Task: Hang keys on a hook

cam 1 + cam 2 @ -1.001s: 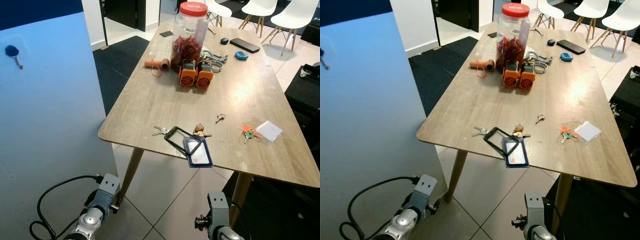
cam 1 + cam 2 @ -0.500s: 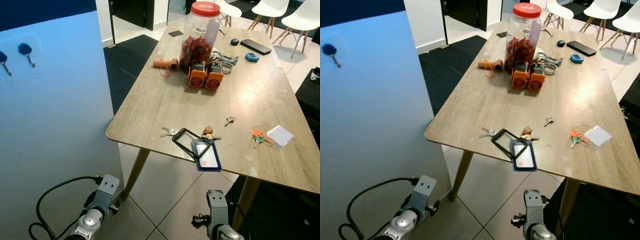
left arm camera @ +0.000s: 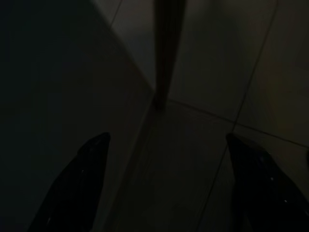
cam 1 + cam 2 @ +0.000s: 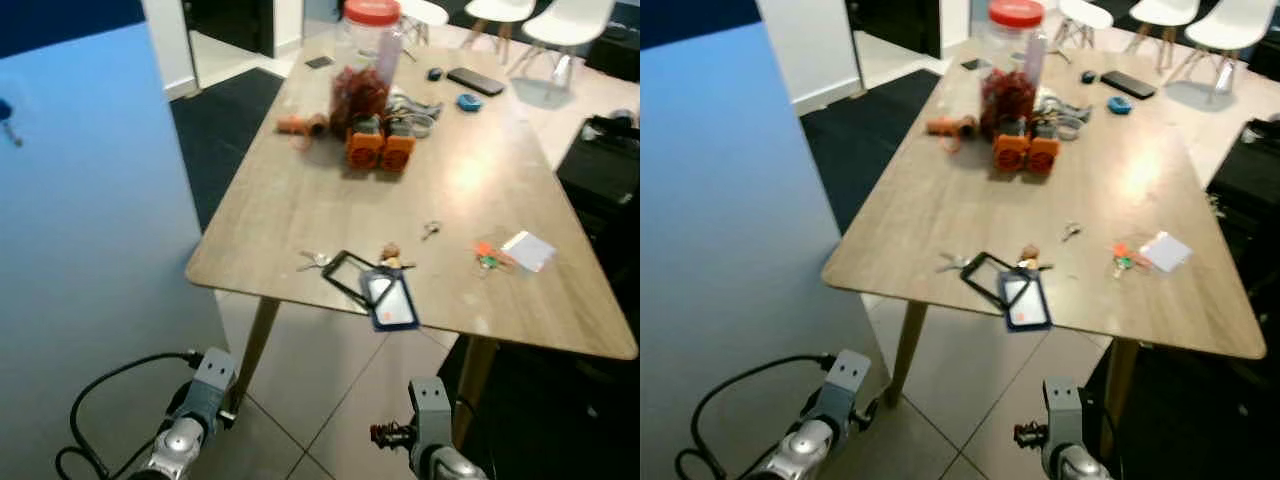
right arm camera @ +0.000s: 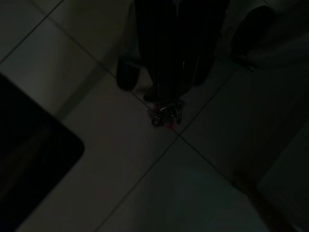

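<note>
My right gripper [image 5: 166,99] hangs low over the tiled floor, shut on a small bunch of keys [image 5: 165,115] with a red piece; the bunch also shows beside the right arm [image 4: 428,440]. My left gripper [image 3: 167,139] hangs idle and open near a table leg [image 3: 166,48]. A blue hook [image 4: 6,115] sticks out of the light blue board [image 4: 90,250] at the far left. More keys lie on the wooden table [image 4: 300,200]: a silver pair [image 4: 313,260], a single key [image 4: 430,231] and an orange-tagged bunch [image 4: 487,257].
A badge holder with a black frame partly on it overhangs the table's near edge. Further back stand a red-lidded jar [image 4: 365,65], two orange devices [image 4: 380,150] and a phone [image 4: 482,82]. White chairs [image 4: 560,25] are beyond. Tiled floor lies between me and the table.
The whole picture has shifted and blurred, so the camera has moved; the hook now sits at the left edge. Both arms hang as before, keys still held.
</note>
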Tool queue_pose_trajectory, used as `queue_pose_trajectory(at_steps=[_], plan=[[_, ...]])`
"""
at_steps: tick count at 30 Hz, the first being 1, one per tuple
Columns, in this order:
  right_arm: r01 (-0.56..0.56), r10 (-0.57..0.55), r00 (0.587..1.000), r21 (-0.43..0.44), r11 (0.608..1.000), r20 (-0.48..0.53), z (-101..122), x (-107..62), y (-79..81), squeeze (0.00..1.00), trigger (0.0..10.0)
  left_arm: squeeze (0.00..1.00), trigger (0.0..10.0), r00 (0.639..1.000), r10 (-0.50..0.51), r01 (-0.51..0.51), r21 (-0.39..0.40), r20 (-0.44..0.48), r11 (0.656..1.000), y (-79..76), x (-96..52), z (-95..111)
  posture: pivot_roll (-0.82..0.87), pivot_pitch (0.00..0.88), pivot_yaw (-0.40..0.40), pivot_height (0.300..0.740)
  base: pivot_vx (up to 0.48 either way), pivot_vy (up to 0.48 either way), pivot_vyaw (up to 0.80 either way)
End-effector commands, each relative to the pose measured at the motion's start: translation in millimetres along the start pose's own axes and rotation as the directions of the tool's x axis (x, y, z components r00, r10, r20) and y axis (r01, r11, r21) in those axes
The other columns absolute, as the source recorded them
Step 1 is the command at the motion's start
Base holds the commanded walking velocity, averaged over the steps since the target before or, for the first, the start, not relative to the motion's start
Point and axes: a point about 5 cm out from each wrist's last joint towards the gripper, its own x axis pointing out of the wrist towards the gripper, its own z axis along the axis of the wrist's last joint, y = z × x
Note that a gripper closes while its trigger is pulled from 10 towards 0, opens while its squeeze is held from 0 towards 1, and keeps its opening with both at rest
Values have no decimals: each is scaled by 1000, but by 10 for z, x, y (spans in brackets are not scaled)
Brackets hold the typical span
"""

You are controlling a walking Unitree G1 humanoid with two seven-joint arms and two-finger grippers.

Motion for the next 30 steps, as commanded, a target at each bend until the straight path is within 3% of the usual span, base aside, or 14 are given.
queue_pose_trajectory(at_steps=[1,10,24,30], plan=[[2,-2,1000,13,1000,-7,-36,-11,-9,0,10000,0,10000,1000,0,0,-3,7,1000,2,-2,4,88,4,-53,740,0,0,-800],[-6,6,1000,25,1000,7,-16,-6,5,0,10000,0,10000,1000,7,-7,-18,8,1000,5,-6,-2,86,16,-57,740,0,0,-766],[-14,14,1000,14,1000,2,5,3,14,0,10000,0,10000,999,48,-47,-102,10,994,44,-11,-11,88,19,-65,740,0,0,0],[-17,17,1000,16,1000,-5,-3,3,16,0,10000,0,10000,999,53,-52,-105,2,993,56,-13,-20,88,20,-64,740,0,0,0]])
